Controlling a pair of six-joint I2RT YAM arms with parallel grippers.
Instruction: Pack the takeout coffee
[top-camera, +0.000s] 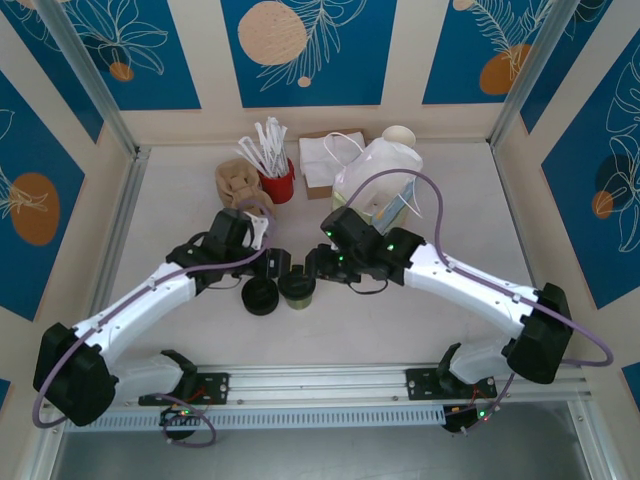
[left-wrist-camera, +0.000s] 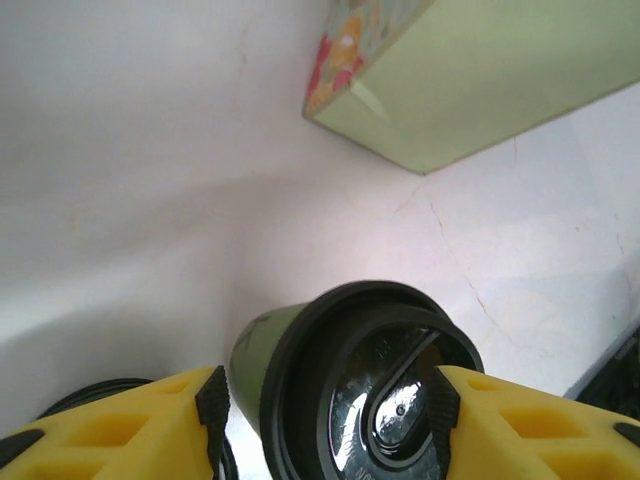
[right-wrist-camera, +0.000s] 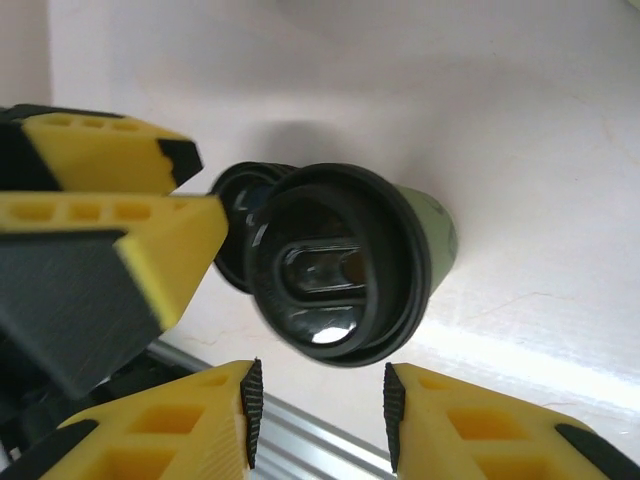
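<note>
— While we're on the overhead view, where's the coffee?
— It's the olive-green paper cup with a round black plastic lid (top-camera: 298, 288). It stands upright on the white table (top-camera: 400, 320), just beside a low pile of black plastic lids (top-camera: 261, 297) on its left. The left gripper (top-camera: 278, 268) and the right gripper (top-camera: 318, 268) hang close over it, one from each side. Well behind stand a red cup of white plastic cutlery (top-camera: 277, 182) and a clear plastic bag (top-camera: 385, 175).
— And the left wrist?
— Its yellow fingers (left-wrist-camera: 130, 425) are parted, and the cup's lid (left-wrist-camera: 355, 385) is framed between the tips. I can't tell whether the pads touch it. A pale green box with a flowered side (left-wrist-camera: 480, 80) lies beyond.
— The right wrist?
— The jaws stand apart with nothing between them. The cup (right-wrist-camera: 335, 265) sits just past the fingertips (right-wrist-camera: 250, 400). The left gripper's yellow fingers (right-wrist-camera: 110, 230) show at the left, close beside the lid's rim, and the pile of lids (right-wrist-camera: 232, 195) lies behind.
</note>
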